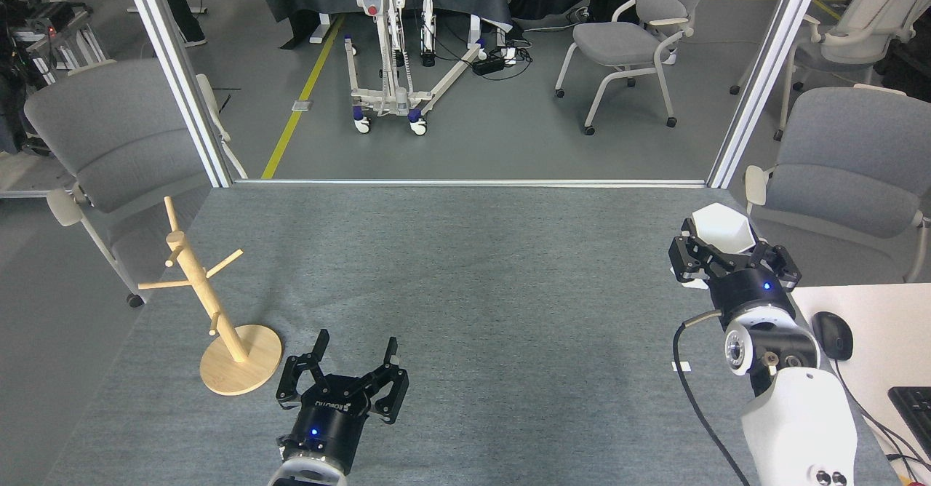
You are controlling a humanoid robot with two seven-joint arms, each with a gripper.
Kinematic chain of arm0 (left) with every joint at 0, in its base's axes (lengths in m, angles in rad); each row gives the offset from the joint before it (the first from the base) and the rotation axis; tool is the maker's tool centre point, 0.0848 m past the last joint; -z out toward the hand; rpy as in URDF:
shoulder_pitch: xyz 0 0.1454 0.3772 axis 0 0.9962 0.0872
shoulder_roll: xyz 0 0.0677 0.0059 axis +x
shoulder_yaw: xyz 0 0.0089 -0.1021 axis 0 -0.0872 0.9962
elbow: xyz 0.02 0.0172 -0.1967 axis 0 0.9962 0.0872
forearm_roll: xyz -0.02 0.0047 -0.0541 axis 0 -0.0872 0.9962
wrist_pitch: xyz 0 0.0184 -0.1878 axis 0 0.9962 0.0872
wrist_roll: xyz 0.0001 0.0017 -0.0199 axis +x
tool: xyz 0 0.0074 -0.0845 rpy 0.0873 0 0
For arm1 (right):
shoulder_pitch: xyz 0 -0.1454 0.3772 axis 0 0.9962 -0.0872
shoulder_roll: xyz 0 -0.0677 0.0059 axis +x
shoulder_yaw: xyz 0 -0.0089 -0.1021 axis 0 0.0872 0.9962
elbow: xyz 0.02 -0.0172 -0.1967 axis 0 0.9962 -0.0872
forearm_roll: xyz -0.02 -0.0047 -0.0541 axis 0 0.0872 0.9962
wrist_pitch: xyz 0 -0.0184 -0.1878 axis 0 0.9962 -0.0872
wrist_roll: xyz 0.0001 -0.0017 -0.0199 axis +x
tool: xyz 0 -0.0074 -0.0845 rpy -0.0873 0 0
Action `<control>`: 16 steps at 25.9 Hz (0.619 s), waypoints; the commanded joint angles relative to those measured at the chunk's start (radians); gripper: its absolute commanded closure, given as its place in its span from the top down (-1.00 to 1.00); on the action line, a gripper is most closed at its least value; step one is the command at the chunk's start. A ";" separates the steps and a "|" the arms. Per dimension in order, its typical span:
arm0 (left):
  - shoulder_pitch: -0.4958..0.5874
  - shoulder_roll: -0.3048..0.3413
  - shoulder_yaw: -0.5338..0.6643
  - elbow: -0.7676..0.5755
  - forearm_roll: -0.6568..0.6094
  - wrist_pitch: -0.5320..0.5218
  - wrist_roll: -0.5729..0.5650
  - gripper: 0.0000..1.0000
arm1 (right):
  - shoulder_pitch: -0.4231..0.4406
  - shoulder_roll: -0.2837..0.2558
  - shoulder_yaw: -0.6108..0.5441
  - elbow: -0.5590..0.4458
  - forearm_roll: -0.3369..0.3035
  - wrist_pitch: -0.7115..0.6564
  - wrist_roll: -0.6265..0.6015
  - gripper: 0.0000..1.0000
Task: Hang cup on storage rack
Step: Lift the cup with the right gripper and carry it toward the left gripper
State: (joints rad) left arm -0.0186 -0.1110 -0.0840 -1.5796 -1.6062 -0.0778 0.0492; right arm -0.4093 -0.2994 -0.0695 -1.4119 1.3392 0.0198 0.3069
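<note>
Right gripper [721, 244] clamped around cup [720, 225]

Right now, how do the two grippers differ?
The right gripper is shut on the white cup and raised at the table's right edge; the left gripper is open, holds nothing, and sits low near the rack. The right is far from the rack, the left right beside its base. Both are black with a blue light.

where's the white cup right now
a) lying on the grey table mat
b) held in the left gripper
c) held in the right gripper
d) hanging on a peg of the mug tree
c: the white cup sits between the jaws of the right gripper, on the far side of the table from the wooden mug tree.
</note>
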 commanded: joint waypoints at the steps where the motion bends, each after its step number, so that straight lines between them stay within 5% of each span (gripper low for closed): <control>1: -0.003 0.056 -0.092 -0.002 -0.075 -0.092 0.015 0.99 | 0.015 0.019 0.076 -0.154 -0.003 0.146 0.047 -0.13; 5: -0.029 0.091 -0.266 0.010 -0.264 -0.114 0.054 0.99 | -0.002 0.023 0.237 -0.208 0.008 0.379 0.118 -0.13; 12: -0.208 0.057 -0.376 0.119 -0.276 -0.227 0.020 0.99 | -0.014 0.026 0.579 -0.226 0.117 0.769 0.173 -0.13; 16: -0.333 0.011 -0.379 0.230 -0.271 -0.252 -0.008 0.99 | -0.014 0.057 0.662 -0.219 0.181 0.845 0.248 -0.13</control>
State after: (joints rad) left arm -0.2652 -0.0669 -0.4551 -1.4252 -1.8790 -0.3079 0.0575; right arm -0.4220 -0.2632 0.5199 -1.6347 1.4745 0.7945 0.5075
